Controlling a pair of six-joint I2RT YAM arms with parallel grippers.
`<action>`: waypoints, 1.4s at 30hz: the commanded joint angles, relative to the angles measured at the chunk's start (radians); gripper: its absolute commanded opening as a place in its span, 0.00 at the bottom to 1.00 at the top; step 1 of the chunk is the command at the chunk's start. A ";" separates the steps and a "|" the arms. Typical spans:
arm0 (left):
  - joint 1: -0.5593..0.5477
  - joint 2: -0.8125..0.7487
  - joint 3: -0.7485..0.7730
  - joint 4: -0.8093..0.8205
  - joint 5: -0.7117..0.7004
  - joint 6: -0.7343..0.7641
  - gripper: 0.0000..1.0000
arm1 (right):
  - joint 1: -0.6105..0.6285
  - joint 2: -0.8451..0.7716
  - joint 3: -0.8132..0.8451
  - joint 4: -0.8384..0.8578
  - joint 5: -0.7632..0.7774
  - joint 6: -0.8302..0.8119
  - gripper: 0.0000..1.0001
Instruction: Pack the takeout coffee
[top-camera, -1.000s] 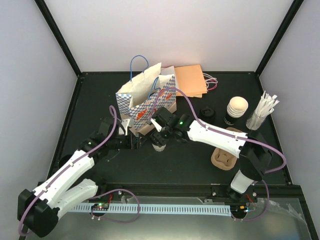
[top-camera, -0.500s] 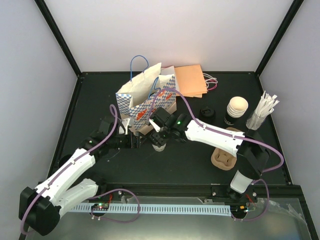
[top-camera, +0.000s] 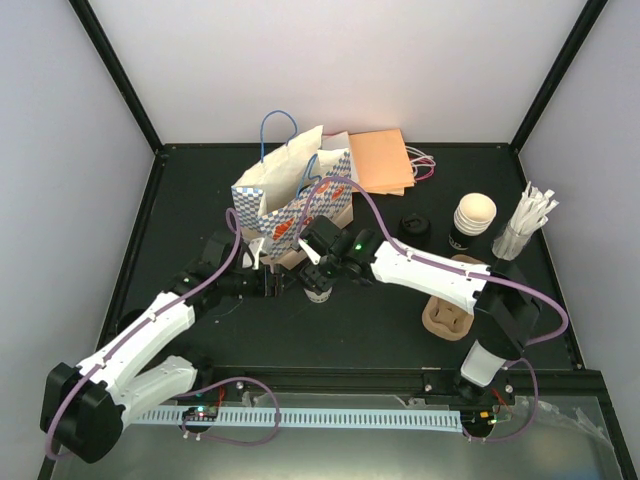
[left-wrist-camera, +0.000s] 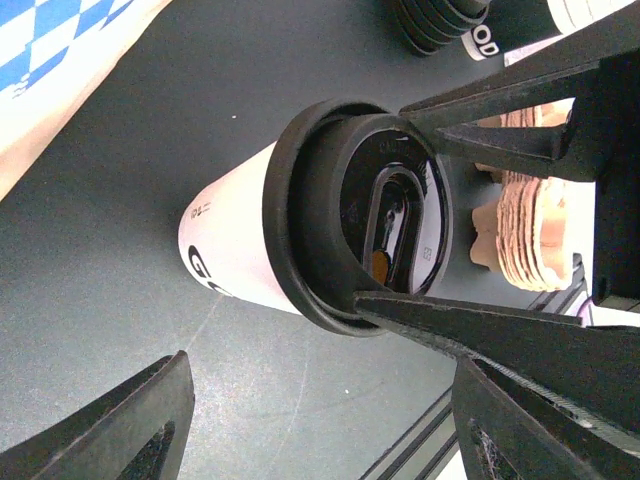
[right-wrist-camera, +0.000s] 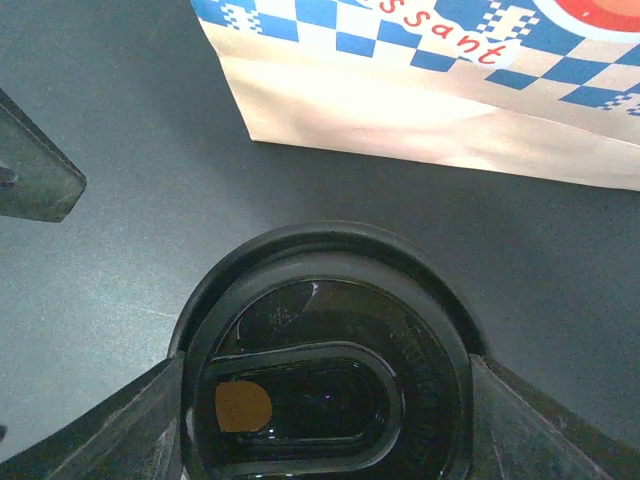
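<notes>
From above, the takeout coffee (top-camera: 318, 288) stands on the dark surface (top-camera: 350, 340) just in front of the checked paper bag (top-camera: 290, 200), between the right claw (top-camera: 319, 276) and the left claw (top-camera: 272, 285); both tips are hard to make out here.

In the left wrist view, the left claw gapes wide, holding nothing. The right claw's fingers seem pinched on the black lid (left-wrist-camera: 385, 215). The cup is light and thin-walled. It is easily crushed, and a lid-only hold could pop the lid off, so the stiff band just under the rim is safer.

The right wrist view shows only the lid. The cup's base and contents stay hidden.
</notes>
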 joint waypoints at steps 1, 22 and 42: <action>0.009 -0.002 -0.003 0.037 0.030 0.003 0.73 | 0.011 0.043 -0.069 -0.079 0.007 -0.003 0.69; 0.019 0.016 -0.001 0.051 0.040 0.001 0.69 | 0.011 0.003 -0.188 0.003 -0.094 0.011 0.69; 0.035 0.089 -0.010 0.132 0.054 -0.014 0.56 | 0.011 0.003 -0.191 -0.026 -0.096 0.023 0.68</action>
